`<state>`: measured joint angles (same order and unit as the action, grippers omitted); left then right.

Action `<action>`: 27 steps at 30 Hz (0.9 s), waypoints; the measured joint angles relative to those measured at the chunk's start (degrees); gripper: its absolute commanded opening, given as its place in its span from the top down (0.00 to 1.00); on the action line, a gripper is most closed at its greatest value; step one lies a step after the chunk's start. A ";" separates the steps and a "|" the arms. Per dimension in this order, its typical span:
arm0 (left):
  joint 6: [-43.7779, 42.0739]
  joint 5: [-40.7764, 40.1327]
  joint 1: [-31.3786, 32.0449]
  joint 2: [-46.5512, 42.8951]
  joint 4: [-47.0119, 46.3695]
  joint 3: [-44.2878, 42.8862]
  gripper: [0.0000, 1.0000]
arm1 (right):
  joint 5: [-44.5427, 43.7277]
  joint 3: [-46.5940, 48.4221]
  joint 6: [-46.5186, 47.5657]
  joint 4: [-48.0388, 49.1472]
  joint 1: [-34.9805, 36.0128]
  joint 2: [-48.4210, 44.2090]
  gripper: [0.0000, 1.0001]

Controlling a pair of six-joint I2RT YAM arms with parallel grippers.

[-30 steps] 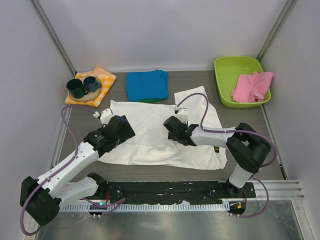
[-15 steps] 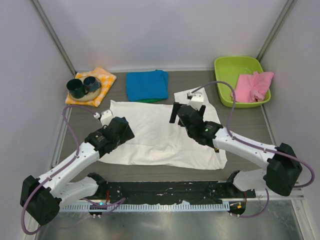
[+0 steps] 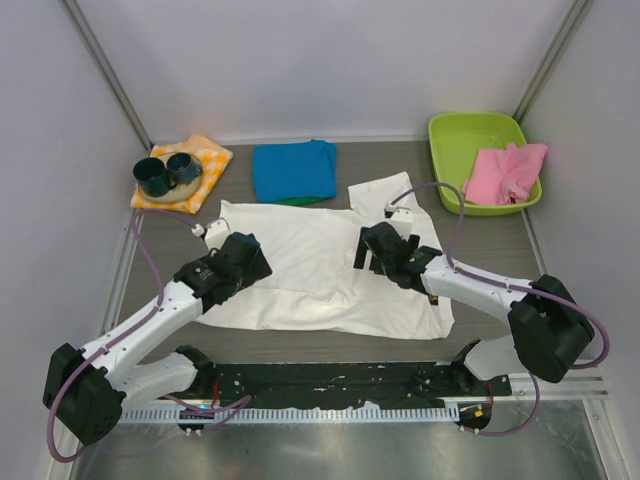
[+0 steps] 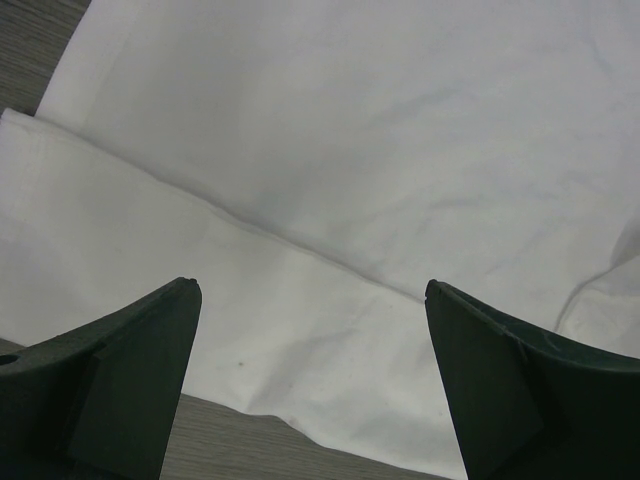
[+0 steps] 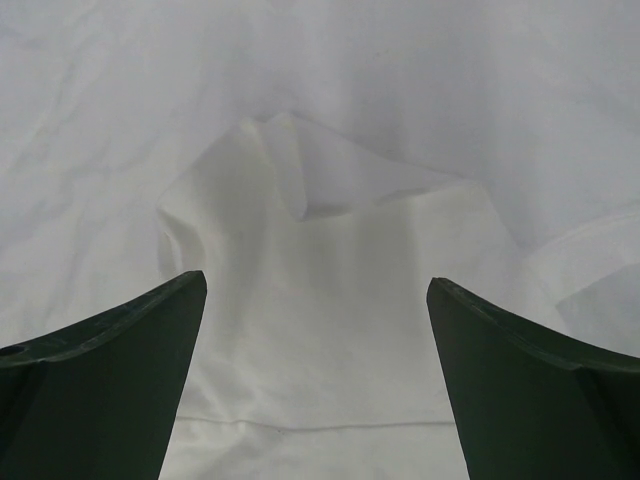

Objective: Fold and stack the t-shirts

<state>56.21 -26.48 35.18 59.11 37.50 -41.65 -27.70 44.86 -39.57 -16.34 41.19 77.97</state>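
A large white t-shirt [image 3: 310,285] lies spread on the table, plain side up, with no print showing. A folded turquoise-blue t-shirt [image 3: 293,168] lies behind it on a green one [image 3: 296,201], of which only an edge shows. My left gripper [image 3: 250,268] is open and empty over the shirt's left part; its wrist view [image 4: 310,284] shows a fold line and the near hem [image 4: 300,330]. My right gripper [image 3: 365,252] is open and empty low over the shirt's right middle; its wrist view [image 5: 316,279] shows a small raised peak of cloth [image 5: 300,170] ahead.
An orange-and-white checked cloth [image 3: 205,160] with two dark cups [image 3: 165,175] lies at the back left. A green tray [image 3: 465,135] holding a pink cloth [image 3: 505,172] stands at the back right. Grey walls enclose the table on three sides.
My right gripper rose and shifted over the shirt, to a little right of where it was. The left arm barely moved.
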 measured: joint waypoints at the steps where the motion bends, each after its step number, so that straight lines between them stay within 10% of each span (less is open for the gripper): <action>1: 0.00 -0.02 0.00 0.00 0.00 0.00 0.00 | 0.98 0.00 -0.44 0.04 0.00 0.96 0.01; 27: -1.14 -1.46 -0.81 0.00 0.04 0.79 0.00 | -1.57 9.55 2.91 11.82 -7.78 19.65 0.01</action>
<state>55.07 -27.94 34.37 59.11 37.54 -40.86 -29.28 54.41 -36.67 -4.51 33.41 97.62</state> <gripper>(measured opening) 0.996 0.990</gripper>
